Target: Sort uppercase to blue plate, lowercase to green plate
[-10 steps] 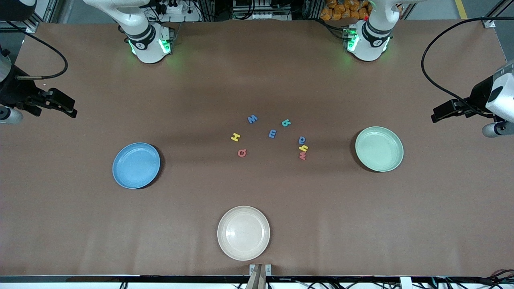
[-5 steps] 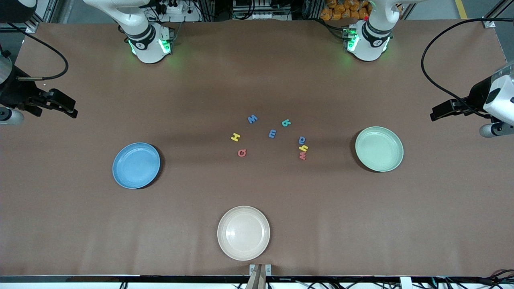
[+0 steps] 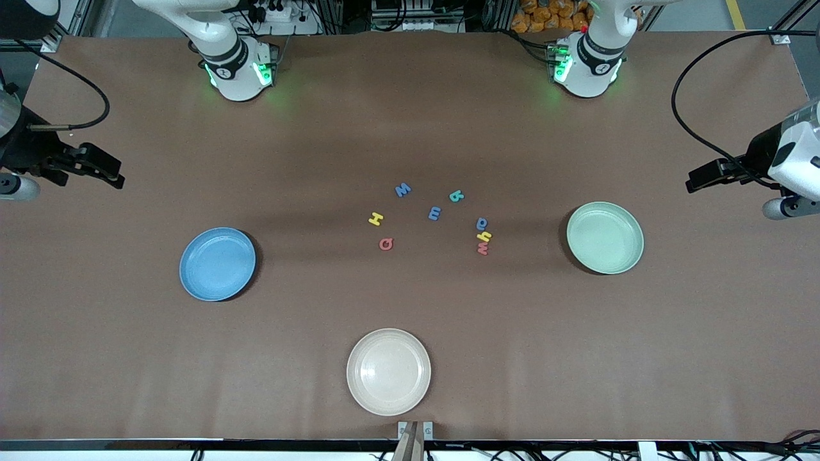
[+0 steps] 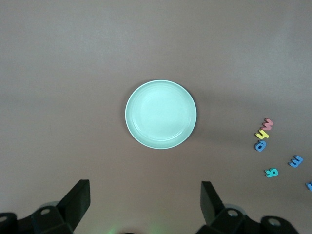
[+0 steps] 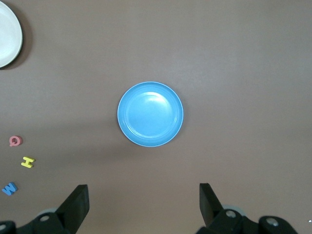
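Front view shows all eight foam letters lying loose in a cluster at mid-tabletop, between the blue plate point(image 3: 217, 264) and the green plate point(image 3: 605, 237); neither plate holds anything yet. The uppercase set: yellow H point(image 3: 376, 219), red Q point(image 3: 385, 244), blue M point(image 3: 403, 189) and the teal letter point(image 3: 456, 196). The lowercase set: blue m point(image 3: 434, 213), blue a point(image 3: 482, 223), yellow h point(image 3: 483, 236) and red m point(image 3: 482, 248), those last three touching or nearly so.

Being tiny, flat foam, each letter looks feather-light, soft and easy to crush or flick aside. My judgement is to pinch across the body from above, lightly, and to separate the stacked trio with care.

The left gripper point(image 4: 145, 201) hangs high over the tabletop by the green plate, fingers point(image 4: 77, 200) spread wide and empty. The right gripper point(image 5: 144, 202) hangs over the blue plate's end, fingers wide, empty too.

Compared with a second earlier, both arms have all but held still; letters and plates have not shifted.
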{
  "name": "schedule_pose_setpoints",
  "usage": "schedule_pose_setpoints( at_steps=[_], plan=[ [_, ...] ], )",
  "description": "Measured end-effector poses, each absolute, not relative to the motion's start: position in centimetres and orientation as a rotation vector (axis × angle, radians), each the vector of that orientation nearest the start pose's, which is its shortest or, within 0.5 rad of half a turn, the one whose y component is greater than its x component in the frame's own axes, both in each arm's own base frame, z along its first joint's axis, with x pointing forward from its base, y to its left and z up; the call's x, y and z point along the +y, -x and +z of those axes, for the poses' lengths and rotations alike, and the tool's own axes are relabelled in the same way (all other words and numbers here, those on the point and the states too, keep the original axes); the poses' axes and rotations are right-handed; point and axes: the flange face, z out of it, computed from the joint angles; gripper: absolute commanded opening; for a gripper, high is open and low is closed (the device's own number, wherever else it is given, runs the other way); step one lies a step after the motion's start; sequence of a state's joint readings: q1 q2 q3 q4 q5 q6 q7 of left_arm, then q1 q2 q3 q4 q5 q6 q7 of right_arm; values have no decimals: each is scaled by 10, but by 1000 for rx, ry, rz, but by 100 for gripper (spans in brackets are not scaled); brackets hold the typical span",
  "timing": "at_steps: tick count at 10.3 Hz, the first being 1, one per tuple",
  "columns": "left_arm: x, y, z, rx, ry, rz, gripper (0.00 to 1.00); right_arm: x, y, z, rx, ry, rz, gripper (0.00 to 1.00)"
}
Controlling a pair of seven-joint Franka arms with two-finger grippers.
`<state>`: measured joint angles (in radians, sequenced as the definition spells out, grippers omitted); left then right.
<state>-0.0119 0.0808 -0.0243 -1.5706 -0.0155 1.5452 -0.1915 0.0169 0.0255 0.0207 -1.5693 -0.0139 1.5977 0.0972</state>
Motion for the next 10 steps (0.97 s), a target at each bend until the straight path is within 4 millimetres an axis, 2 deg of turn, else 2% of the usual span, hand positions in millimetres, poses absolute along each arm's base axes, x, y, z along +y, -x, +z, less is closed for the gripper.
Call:
schedule_pose_setpoints(
  at_steps=[4, 7, 9, 10],
  plan=[
    [-24, -571, 574, -238, 3131, 181, 100, 33, -565, 596, 50, 3155, 10, 100],
    [-32, -569, 569, -217, 3129, 201, 100, 43, -564, 592, 23, 3155, 25, 100],
    [-35, -570, 555, -208, 3131, 186, 100, 56, -564, 585, 50, 3155, 31, 100],
    [-40, -573, 537, -198, 3136, 152, 100, 65, -564, 578, 76, 3155, 32, 100]
  ],
)
